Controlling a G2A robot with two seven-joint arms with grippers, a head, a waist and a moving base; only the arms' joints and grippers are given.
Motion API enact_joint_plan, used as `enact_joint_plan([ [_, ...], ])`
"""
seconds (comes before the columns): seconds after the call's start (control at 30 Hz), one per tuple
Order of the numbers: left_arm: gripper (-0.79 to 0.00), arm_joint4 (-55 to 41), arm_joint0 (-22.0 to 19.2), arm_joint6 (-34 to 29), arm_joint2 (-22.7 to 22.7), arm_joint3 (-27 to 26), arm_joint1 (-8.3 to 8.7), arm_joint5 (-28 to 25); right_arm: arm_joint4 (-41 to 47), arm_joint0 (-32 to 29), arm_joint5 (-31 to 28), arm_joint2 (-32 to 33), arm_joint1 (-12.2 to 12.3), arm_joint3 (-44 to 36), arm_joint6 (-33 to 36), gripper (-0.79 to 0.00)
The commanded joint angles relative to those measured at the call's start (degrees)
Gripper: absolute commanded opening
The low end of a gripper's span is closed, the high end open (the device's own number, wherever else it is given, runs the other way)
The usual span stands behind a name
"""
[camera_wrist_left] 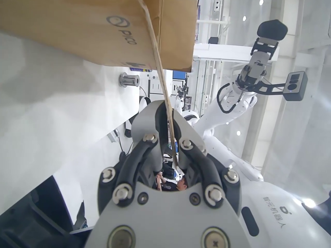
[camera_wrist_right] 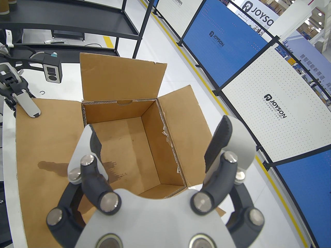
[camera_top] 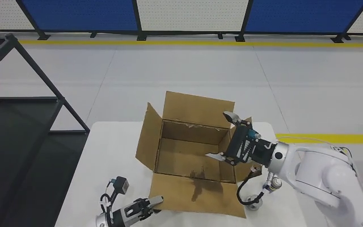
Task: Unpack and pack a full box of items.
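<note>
Box [camera_top: 190, 156]: brown cardboard, flaps open | left tool [camera_wrist_left: 168, 116] clamps stained near flap [camera_top: 193, 198] | right tool [camera_wrist_right: 157, 126] spread above

glossy white arm shells [camera_top: 317, 170], black cables [camera_top: 249, 200] looped at the wrists — silver fingers [camera_wrist_right: 241, 140] on black linkages [camera_wrist_right: 219, 179] (steel screws [camera_wrist_right: 108, 202] at every pivot), ribbed black pads [camera_wrist_right: 216, 143].

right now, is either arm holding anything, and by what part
The left gripper pinches the box by the edge of its outspread near flap. The right gripper is open above the box, holding nothing.
</note>
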Motion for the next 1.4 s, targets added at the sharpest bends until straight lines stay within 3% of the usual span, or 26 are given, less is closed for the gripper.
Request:
enact_joint_plan([
  [0.0,-0.785,-0.8,-0.1,-0.5,-0.1,0.2,0.04,0.1,0.0,0.0,0.0,0.0,0.0,0.0,0.0,0.000],
  [0.33,-0.785,-1.0,0.0,-0.4,-0.3,0.1,0.08,0.0,-0.5,-0.9,0.5,0.4,0.0,-0.1,-0.7,0.000],
  [0.57,-0.785,-2.4,0.7,1.4,0.4,-0.6,-0.11,-1.0,-0.7,-7.5,3.9,7.0,1.0,-1.5,-1.2,0.000],
  [0.67,-0.785,-4.0,1.3,1.3,0.6,-0.9,-0.16,-1.7,3.3,-11.5,7.6,11.2,1.5,-1.4,0.5,0.000],
  [0.93,-0.785,-6.0,3.8,1.1,0.1,-0.2,-0.14,-4.0,3.8,-11.9,8.2,11.7,1.6,-1.4,1.0,0.000],
  [0.97,-0.742,-6.0,3.9,1.1,0.1,0.0,-0.14,-4.1,3.8,-11.9,8.2,11.7,1.6,-1.4,1.0,0.000],
  [1.03,-0.560,-6.4,4.4,1.0,0.1,0.4,-0.14,-4.4,3.8,-12.2,8.4,11.7,1.5,-1.4,0.7,0.000],
  [1.07,-0.434,-6.4,4.5,0.9,0.1,0.7,-0.13,-4.5,4.0,-12.5,8.4,11.8,1.5,-1.3,0.3,0.000],
  [1.1,-0.246,-6.3,4.7,0.9,0.0,0.8,-0.11,-4.6,4.4,-12.7,8.5,12.0,1.4,-1.0,0.1,0.000],
  [1.13,-0.006,-6.2,4.9,0.8,0.0,1.0,-0.09,-4.7,5.0,-12.7,8.8,12.2,1.3,-0.6,0.1,0.000],
  [1.3,0.000,-7.1,6.1,-0.4,-0.6,1.2,0.02,-5.3,10.1,-13.2,13.6,13.9,0.9,1.1,2.3,0.000],
  [1.37,0.000,-7.1,6.6,-1.2,-0.9,1.2,0.10,-5.5,13.9,-13.8,15.9,14.7,0.9,1.5,6.3,0.000],
])
